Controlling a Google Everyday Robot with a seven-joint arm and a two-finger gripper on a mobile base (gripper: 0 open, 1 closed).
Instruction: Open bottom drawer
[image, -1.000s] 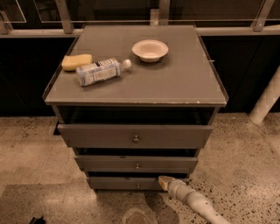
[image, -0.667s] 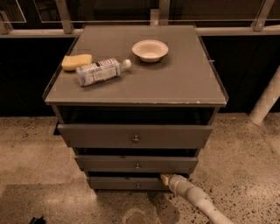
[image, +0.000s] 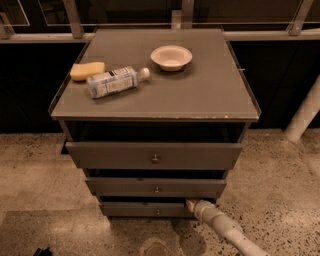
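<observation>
The bottom drawer (image: 145, 210) is the lowest, slimmest grey front of the cabinet, with a tiny round knob (image: 158, 212) at its centre. Above it are the middle drawer (image: 155, 187) and the wide top drawer (image: 154, 155), each standing out a little from the cabinet. My gripper (image: 191, 203) is at the end of a white arm that comes up from the lower right. Its tip is at the top right edge of the bottom drawer, right of the knob.
The cabinet top (image: 210, 95) holds a yellow sponge (image: 87, 70), a lying plastic bottle (image: 115, 81) and a white bowl (image: 171, 57). A white pole (image: 304, 114) stands at the right. Speckled floor surrounds the cabinet; a railing runs behind it.
The gripper has moved a little to the right, closer to the bottom drawer's right end. The drawers have not visibly moved.
</observation>
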